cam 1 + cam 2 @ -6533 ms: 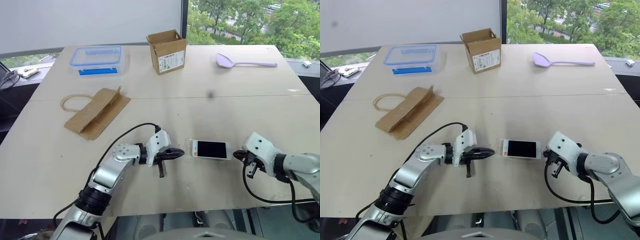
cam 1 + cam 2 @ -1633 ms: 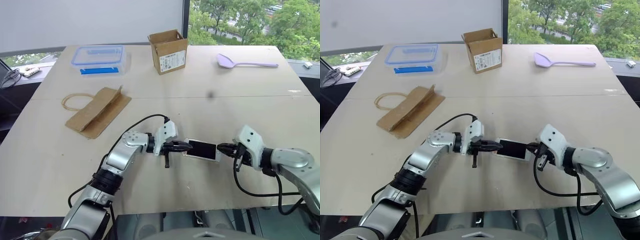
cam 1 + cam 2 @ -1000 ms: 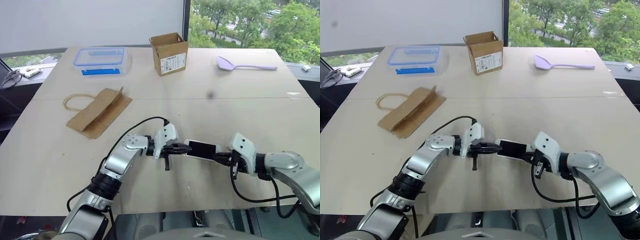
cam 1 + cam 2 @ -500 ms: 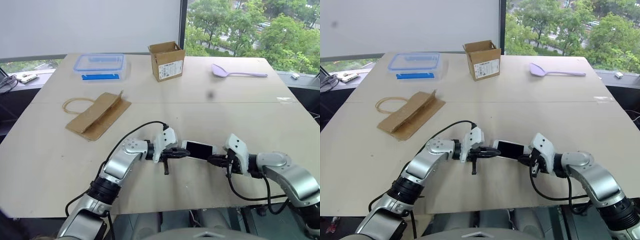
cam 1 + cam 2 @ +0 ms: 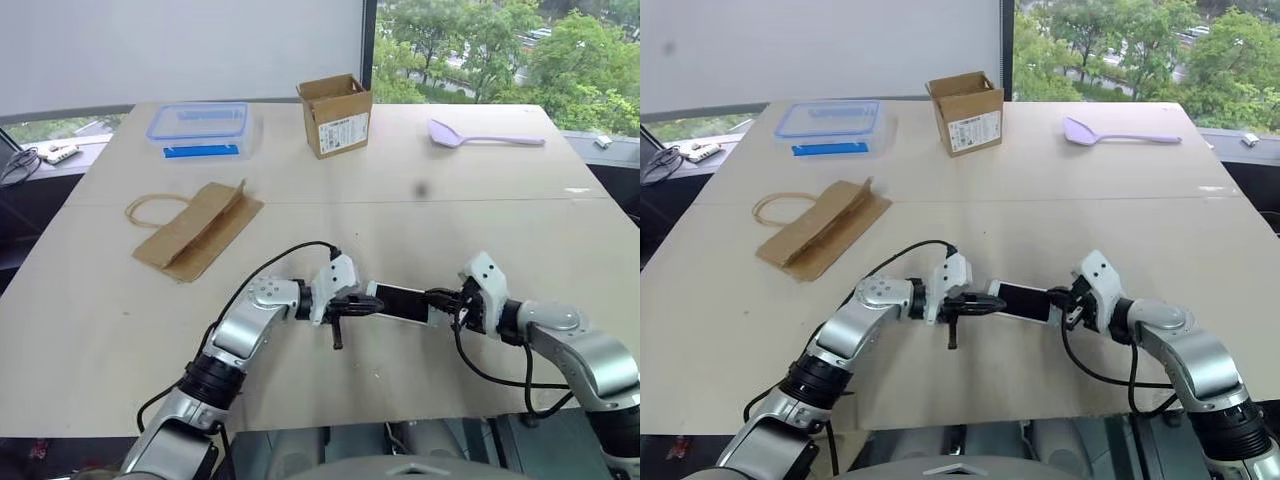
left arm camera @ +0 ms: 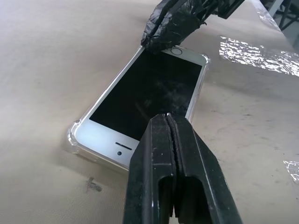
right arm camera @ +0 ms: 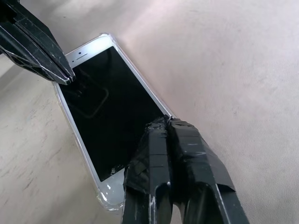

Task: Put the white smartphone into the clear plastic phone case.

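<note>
— Looking at the lower middle of the head view: where does the white smartphone (image 5: 401, 302) sit?

— Flat on the bench (image 5: 500, 230), screen up, between the two arms. A clear rim wraps its corners in the left wrist view, so I judge it already lies inside the clear plastic phone case (image 6: 74, 132).

— Fully seated?

— Hard to say. The near corner looks in, but the end under the other tip is hidden.

— And the jaws?

— Those of the left gripper (image 5: 370, 305) are pressed together on nothing, tip at the phone's left end. Those of the right gripper (image 5: 440, 297) are likewise closed and empty, taped tip resting on the phone's right end by the long edge.

— So what is left?

— Probably pressing the edges and corners down until the shell grips all round. The box, paper bag and spoon in the upper frame play no part.
</note>
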`<action>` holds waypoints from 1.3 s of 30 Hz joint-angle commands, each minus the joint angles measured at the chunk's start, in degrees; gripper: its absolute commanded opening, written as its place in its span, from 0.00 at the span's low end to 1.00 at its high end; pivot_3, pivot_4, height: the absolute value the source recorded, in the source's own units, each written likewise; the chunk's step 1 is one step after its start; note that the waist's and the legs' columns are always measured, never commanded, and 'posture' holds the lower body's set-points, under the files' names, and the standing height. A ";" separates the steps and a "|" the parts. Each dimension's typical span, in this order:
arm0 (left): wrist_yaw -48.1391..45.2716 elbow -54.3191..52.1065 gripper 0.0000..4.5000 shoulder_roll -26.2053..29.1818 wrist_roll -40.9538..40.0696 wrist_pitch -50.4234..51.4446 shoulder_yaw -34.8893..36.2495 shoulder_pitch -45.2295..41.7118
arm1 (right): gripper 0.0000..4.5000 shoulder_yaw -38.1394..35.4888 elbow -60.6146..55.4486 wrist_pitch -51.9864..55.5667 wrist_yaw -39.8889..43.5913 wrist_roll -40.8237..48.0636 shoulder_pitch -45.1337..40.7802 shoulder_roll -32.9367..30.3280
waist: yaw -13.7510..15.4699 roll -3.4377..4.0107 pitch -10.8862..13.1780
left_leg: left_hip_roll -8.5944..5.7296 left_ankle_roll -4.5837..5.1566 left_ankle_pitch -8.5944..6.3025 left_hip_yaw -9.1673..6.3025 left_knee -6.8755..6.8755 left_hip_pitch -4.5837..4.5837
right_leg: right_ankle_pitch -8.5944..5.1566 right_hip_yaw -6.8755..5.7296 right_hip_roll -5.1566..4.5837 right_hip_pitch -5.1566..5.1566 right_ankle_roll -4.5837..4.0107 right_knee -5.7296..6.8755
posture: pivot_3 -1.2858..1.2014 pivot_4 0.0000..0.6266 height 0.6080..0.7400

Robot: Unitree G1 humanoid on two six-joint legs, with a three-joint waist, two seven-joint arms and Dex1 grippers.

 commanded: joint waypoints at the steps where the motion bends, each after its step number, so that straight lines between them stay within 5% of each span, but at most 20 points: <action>1: 0.49 -0.50 0.00 0.11 0.17 -0.36 -0.13 0.38 | 0.01 6.23 4.47 6.85 -0.35 -2.83 3.25 -2.88 | 0.00 0.00 -0.02 | 0.00 0.00 0.00 -0.03 0.00 -0.04 | 0.00 -0.03 -0.01 0.00 0.00 -0.05 | 0.52 0.24 1.00; 6: 1.80 -1.21 0.00 -0.35 -0.41 -1.04 1.00 1.24 | 0.01 3.86 3.08 -5.33 -0.72 -4.76 4.35 -1.96 | 0.07 -0.22 -0.19 | 0.01 0.01 -0.01 -0.31 -0.20 -0.18 | 0.00 -0.14 -0.05 0.02 -0.01 -0.34 | 0.52 0.24 1.00; 12: 7.19 -4.35 0.00 -4.85 -6.91 -2.12 9.01 1.97 | 0.01 -7.40 -0.70 -18.56 -2.93 -2.86 6.52 2.46 | -0.04 0.51 0.64 | -0.03 0.03 0.01 -0.25 -0.29 -0.51 | 0.02 -0.21 0.11 -0.25 0.02 -0.33 | 0.52 0.24 1.00; 16: 8.52 -7.85 0.25 -5.43 -11.86 2.86 12.51 2.66 | 0.28 -12.01 -2.97 -20.26 -1.33 -1.27 8.79 0.73 | 0.25 0.84 0.92 | -0.27 0.05 0.02 -0.27 0.04 -1.39 | 0.15 -0.22 0.37 -0.94 0.15 -0.14 | 0.52 0.24 1.00; 21: 12.63 -10.33 0.80 -5.63 -13.02 3.78 15.16 4.27 | 0.84 -16.98 -3.13 -22.61 -1.09 -1.92 10.76 -1.41 | 0.28 0.83 1.01 | -0.43 0.05 0.00 -0.27 -0.04 -1.41 | 0.25 -0.21 0.38 -0.93 0.28 -0.20 | 0.52 0.24 1.00; 24: 12.08 -13.77 0.97 -4.15 -14.26 4.25 15.96 7.77 | 1.00 -20.20 -4.20 -22.76 2.41 0.33 14.88 -3.41 | 0.26 0.87 1.07 | -0.45 0.05 0.00 -0.25 -0.07 -1.40 | 0.24 -0.25 0.38 -0.93 0.29 -0.20 | 0.52 0.24 1.00; 39: 13.67 -24.34 0.99 5.12 -18.40 4.93 23.41 24.96 | 1.00 -34.55 -7.18 -28.36 6.93 1.78 35.31 -3.36 | 0.26 0.93 1.16 | -0.41 0.06 0.00 -0.31 0.01 -1.30 | -0.01 -0.20 0.22 -0.90 0.24 -0.18 | 0.52 0.24 1.00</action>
